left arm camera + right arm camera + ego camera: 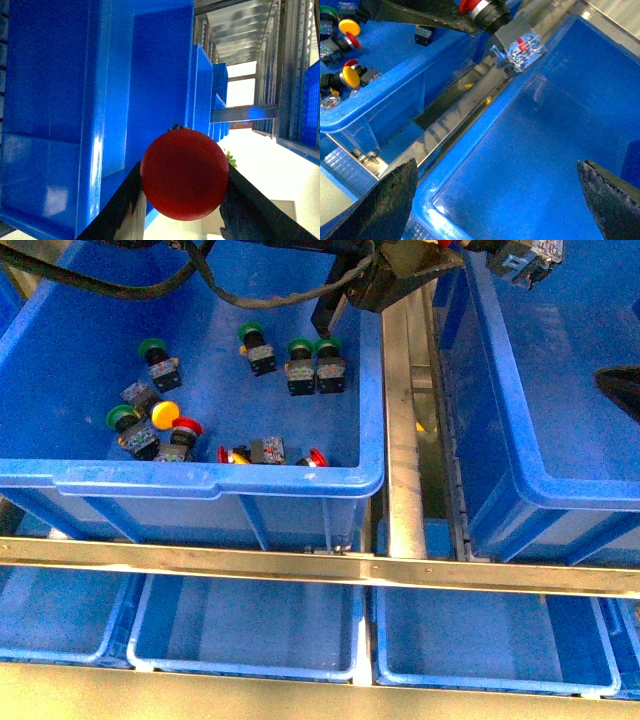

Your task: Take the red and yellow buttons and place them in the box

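My left gripper [438, 252] is at the top of the front view, shut on a red button [185, 175]. The red cap fills the gap between its two dark fingers [120, 210]. In the right wrist view the held red button [470, 6] hangs over the metal rail at the near edge of the box [540, 495]. My right gripper [497, 200] is open and empty above the inside of the box [427, 197]. It shows as a dark shape at the right edge of the front view [620, 390]. A yellow button [165, 413] and red buttons [186, 427] [316, 457] lie in the left crate.
The left crate [200, 480] has a stepped front lip and also holds several green buttons [300, 346]. A metal rail [405, 440] runs between the two crates. Black cables [150, 285] hang over the left crate. Lower blue bins [250, 640] sit under a front bar.
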`<action>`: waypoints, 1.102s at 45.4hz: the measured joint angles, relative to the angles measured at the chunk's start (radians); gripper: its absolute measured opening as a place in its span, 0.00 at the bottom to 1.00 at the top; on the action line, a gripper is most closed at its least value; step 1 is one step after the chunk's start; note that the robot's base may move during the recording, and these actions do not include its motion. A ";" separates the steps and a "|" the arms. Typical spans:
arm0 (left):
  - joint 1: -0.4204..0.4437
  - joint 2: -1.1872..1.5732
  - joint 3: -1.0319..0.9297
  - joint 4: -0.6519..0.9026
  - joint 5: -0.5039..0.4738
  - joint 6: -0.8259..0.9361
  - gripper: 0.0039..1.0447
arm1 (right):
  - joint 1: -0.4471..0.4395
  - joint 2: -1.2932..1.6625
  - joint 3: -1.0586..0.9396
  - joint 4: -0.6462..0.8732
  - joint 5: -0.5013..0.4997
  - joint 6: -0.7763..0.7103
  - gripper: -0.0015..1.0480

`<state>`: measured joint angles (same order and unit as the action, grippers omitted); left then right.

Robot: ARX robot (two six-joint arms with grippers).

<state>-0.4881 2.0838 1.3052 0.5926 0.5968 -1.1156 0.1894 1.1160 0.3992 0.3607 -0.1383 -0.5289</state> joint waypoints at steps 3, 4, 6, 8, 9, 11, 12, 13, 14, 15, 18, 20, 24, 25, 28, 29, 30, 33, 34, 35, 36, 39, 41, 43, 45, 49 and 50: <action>0.000 0.000 0.000 0.000 0.000 0.000 0.32 | -0.001 0.073 0.030 0.031 -0.024 -0.033 0.93; 0.000 0.000 0.000 0.000 0.000 0.001 0.32 | -0.002 0.102 0.045 0.040 -0.031 -0.050 0.93; 0.000 0.000 0.000 0.000 0.000 0.001 0.32 | -0.002 0.134 0.064 0.048 -0.039 -0.072 0.93; 0.000 0.000 0.000 0.001 0.000 0.001 0.32 | -0.002 0.161 0.083 0.056 -0.047 -0.100 0.93; 0.000 0.000 -0.001 0.002 0.000 0.001 0.32 | -0.002 0.174 0.092 0.062 -0.050 -0.111 0.93; 0.001 0.000 -0.001 0.002 -0.002 0.001 0.32 | -0.002 0.211 0.118 0.080 -0.058 -0.137 0.93; 0.002 0.000 -0.001 0.003 -0.003 0.000 0.32 | -0.002 0.224 0.126 0.086 -0.061 -0.148 0.93; 0.002 0.000 -0.002 0.006 -0.003 0.000 0.32 | -0.003 0.243 0.139 0.097 -0.062 -0.161 0.93; 0.002 0.000 -0.002 0.008 -0.003 0.000 0.32 | -0.005 0.255 0.148 0.102 -0.065 -0.171 0.93; 0.002 0.000 -0.003 0.010 -0.003 0.000 0.32 | -0.007 0.269 0.157 0.108 -0.066 -0.177 0.93; 0.002 0.000 -0.006 0.010 -0.002 0.003 0.32 | -0.014 0.318 0.188 0.131 -0.067 -0.209 0.93; 0.002 0.000 -0.010 0.010 -0.002 0.004 0.32 | -0.018 0.353 0.211 0.147 -0.068 -0.231 0.93; 0.002 0.000 -0.014 0.010 -0.002 0.005 0.32 | -0.026 0.423 0.264 0.183 -0.066 -0.262 0.93; 0.002 0.000 -0.014 0.010 -0.002 0.006 0.32 | -0.027 0.437 0.274 0.190 -0.066 -0.270 0.93; 0.002 0.000 -0.014 0.010 -0.002 0.008 0.32 | -0.029 0.480 0.312 0.201 -0.065 -0.283 0.93; 0.002 0.000 -0.015 0.009 -0.002 0.011 0.32 | -0.030 0.497 0.328 0.204 -0.065 -0.290 0.93; 0.002 0.000 -0.015 0.009 -0.002 0.011 0.32 | -0.031 0.507 0.338 0.204 -0.065 -0.294 0.93; 0.002 0.000 -0.015 0.008 -0.002 0.013 0.32 | -0.031 0.535 0.368 0.204 -0.064 -0.304 0.93; 0.002 0.000 -0.015 0.007 -0.002 0.015 0.32 | -0.031 0.544 0.379 0.204 -0.064 -0.307 0.93; 0.002 0.000 -0.015 0.006 -0.002 0.015 0.32 | -0.030 0.550 0.385 0.204 -0.064 -0.309 0.93; 0.002 0.000 -0.015 0.005 -0.002 0.015 0.32 | -0.030 0.554 0.390 0.204 -0.064 -0.311 0.93; 0.002 0.000 -0.015 0.005 -0.002 0.015 0.32 | -0.027 0.564 0.401 0.204 -0.064 -0.315 0.93; 0.002 0.001 -0.015 0.005 -0.002 0.015 0.32 | -0.025 0.570 0.409 0.204 -0.064 -0.320 0.93; 0.002 0.002 -0.015 0.005 -0.002 0.015 0.32 | -0.023 0.575 0.416 0.204 -0.064 -0.323 0.93; 0.002 0.005 -0.015 0.005 -0.002 0.016 0.32 | -0.020 0.580 0.423 0.204 -0.064 -0.325 0.93; 0.002 0.010 -0.015 0.003 -0.002 0.018 0.32 | -0.013 0.589 0.436 0.204 -0.064 -0.326 0.93; 0.003 0.013 -0.015 0.003 -0.002 0.018 0.32 | -0.012 0.592 0.440 0.203 -0.064 -0.328 0.93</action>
<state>-0.4854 2.0964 1.2903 0.5953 0.5949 -1.0977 0.1776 1.7081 0.8394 0.5632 -0.2024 -0.8570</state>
